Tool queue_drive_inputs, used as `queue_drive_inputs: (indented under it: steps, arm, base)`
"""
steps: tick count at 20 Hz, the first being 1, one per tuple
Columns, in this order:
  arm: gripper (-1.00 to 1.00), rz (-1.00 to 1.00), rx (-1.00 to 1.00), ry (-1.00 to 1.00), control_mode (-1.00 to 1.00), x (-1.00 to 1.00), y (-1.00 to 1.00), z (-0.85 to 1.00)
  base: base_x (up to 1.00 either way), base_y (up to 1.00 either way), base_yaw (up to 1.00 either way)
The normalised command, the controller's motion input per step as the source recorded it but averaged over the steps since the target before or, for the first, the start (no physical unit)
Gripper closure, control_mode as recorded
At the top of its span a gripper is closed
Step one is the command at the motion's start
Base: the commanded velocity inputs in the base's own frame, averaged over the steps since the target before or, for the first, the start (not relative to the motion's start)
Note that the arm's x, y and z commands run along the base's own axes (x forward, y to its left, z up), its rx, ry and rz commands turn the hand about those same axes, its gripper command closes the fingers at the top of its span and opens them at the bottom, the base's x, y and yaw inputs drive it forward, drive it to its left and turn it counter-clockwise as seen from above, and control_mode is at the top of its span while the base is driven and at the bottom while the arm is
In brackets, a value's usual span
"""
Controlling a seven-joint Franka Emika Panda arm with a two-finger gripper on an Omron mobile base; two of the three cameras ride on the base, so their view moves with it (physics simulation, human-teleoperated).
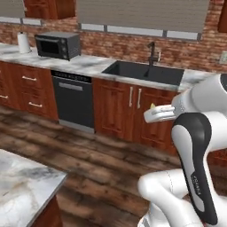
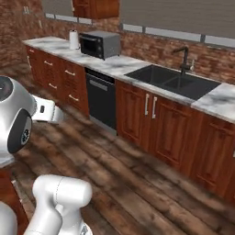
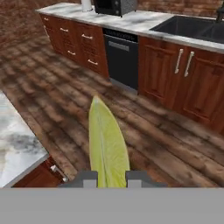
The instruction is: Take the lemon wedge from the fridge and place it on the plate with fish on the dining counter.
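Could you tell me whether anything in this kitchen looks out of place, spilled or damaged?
Nothing stands out. The lemon wedge sits between the fingers; the microwave and sink look tidy.

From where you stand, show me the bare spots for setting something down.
The marble counter corner at lower left is bare, bordered by wood floor. The counter stretch between the microwave and sink is free. Left of the microwave, the paper towel roll crowds it. The tool holds the lemon wedge.

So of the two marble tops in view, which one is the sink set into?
The long wall counter along the brick wall holds the dark sink, alongside the microwave. The other marble corner, nearer the robot, shows no sink.
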Motion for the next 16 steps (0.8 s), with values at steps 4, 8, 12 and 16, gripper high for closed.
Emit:
queue_drive_inputs:
  steps: [4,8,12,16]
  arm:
    - [1.0,0.0,0.0,0.0,1.0,0.0,0.0,0.0]
    - [1.0,0.0,0.0,0.0,1.0,0.0,0.0,0.0]
    - [1.0,0.0,0.0,0.0,1.0,0.0,0.0,0.0]
    - [1.0,0.0,0.0,0.0,1.0,0.0,0.0,0.0]
  base:
    - [1.0,-0.11,0.6]
    - [1.0,-0.13,0.59]
    - [0.99,-0.14,0.63]
    - [0.99,-0.2,0.62]
